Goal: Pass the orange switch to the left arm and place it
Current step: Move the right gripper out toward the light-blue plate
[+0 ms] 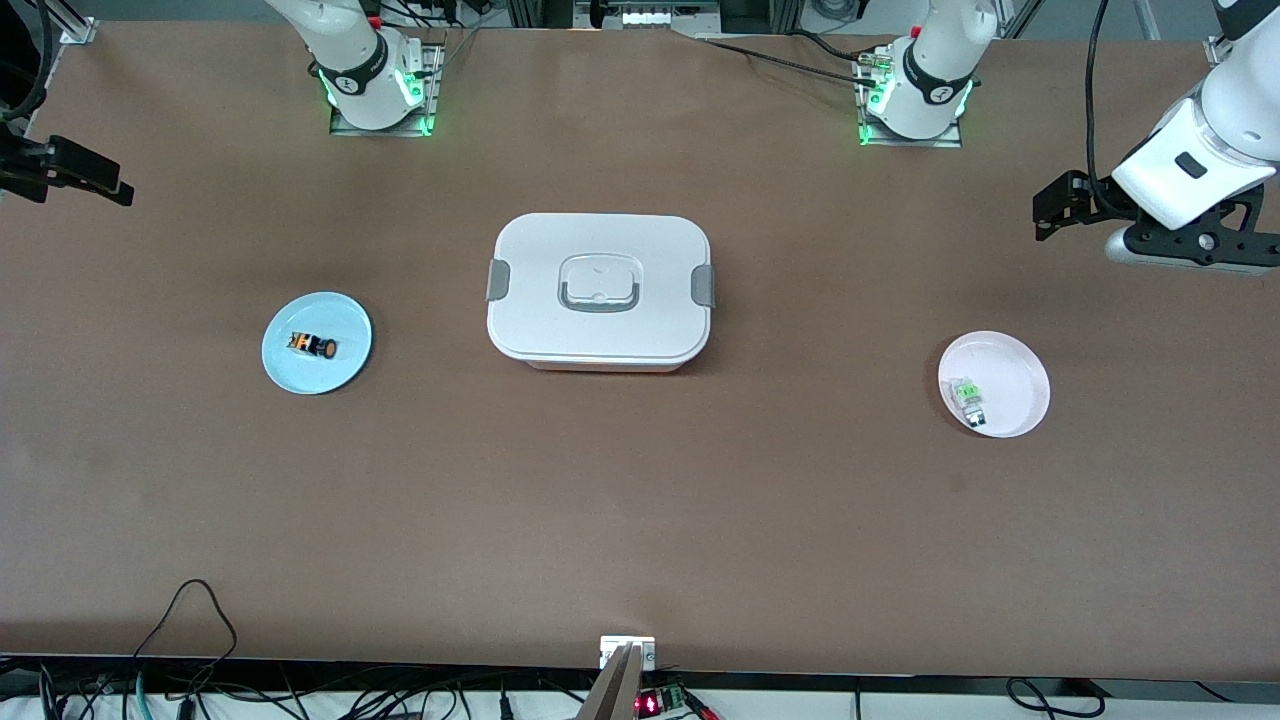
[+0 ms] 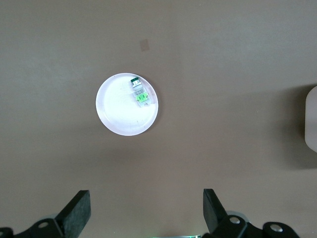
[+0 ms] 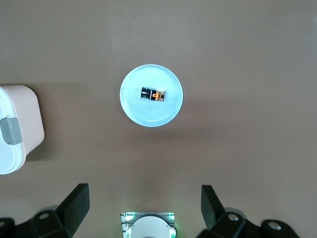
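Observation:
The orange switch (image 1: 311, 345) lies on a pale blue plate (image 1: 350, 345) toward the right arm's end of the table. It also shows in the right wrist view (image 3: 153, 94), on the plate (image 3: 136, 106). The white box (image 1: 598, 290) stands shut mid-table, between the two plates. My right gripper (image 1: 110, 185) hangs high over the table's edge at the right arm's end, open and empty (image 3: 144, 208). My left gripper (image 1: 1042, 218) hangs high over the left arm's end, open and empty (image 2: 146, 213).
A pinkish-white plate (image 1: 1015, 375) holds a pale grey switch with a green part (image 1: 968, 398), also in the left wrist view (image 2: 138, 93). The box's edge shows in both wrist views (image 2: 312, 119) (image 3: 17, 129). Cables run along the table's front edge.

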`<state>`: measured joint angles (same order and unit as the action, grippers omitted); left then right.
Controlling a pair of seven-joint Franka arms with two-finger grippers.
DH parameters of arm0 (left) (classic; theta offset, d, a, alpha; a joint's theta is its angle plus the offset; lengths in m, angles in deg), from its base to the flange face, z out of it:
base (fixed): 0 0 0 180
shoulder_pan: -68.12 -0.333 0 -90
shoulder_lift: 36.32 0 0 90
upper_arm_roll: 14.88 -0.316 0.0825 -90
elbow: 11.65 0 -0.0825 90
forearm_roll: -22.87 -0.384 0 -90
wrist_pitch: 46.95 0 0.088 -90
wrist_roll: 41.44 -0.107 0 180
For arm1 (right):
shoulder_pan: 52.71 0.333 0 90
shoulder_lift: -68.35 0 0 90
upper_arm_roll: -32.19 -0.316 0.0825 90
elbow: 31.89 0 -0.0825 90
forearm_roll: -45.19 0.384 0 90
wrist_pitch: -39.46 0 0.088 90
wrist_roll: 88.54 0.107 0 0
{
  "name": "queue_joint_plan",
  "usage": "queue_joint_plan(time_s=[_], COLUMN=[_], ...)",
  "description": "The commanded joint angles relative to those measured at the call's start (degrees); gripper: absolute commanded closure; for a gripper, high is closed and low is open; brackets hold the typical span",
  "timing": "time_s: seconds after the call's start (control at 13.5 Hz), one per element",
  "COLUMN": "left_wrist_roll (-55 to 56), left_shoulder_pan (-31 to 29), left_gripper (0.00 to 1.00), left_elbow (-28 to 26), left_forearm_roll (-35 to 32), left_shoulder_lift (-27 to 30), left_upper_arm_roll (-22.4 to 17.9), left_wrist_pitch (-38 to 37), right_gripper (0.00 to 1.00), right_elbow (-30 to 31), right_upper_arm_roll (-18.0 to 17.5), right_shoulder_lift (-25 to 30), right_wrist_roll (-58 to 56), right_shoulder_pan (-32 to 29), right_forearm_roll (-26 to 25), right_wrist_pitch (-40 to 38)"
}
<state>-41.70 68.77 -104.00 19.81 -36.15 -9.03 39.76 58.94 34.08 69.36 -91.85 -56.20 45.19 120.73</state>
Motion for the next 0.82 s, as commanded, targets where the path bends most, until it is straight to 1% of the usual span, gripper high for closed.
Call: queue_joint_plan(time_s=[0.0,0.22,0.52,0.74], left_wrist_roll=[-0.19,-0.18,-0.18,-0.27], left_shoulder_pan=[0.05,-0.03,-0.03,-0.03], left_gripper=[0.0,0.0,0.0,0.0], left_elbow=[1.48,1.48,1.48,1.74], left_forearm_roll=[0.51,0.6,0.6,0.51], left_shoulder_lift=[-0.79,-0.87,-0.87,-0.87], left_upper_arm_roll=[-0.15,-0.15,-0.15,-0.15], left_wrist_pitch=[-0.67,-0.67,-0.67,-0.67], right_gripper=[0.0,0.0,0.0,0.0], right_elbow=[-0.48,-0.48,-0.48,-0.3], right_upper_arm_roll=[-0.13,-0.04,-0.04,-0.04], right_shoulder_lift=[-1.8,-3.82,-6.28,-10.92], right_wrist_roll=[0.67,0.85,0.76,0.76], right_shoulder_pan=[-0.02,-0.11,0.06,0.15], right_forearm_roll=[-1.4,-1.14,-1.06,-2.28], right_wrist_pitch=[-0.32,-0.14,2.49,3.9])
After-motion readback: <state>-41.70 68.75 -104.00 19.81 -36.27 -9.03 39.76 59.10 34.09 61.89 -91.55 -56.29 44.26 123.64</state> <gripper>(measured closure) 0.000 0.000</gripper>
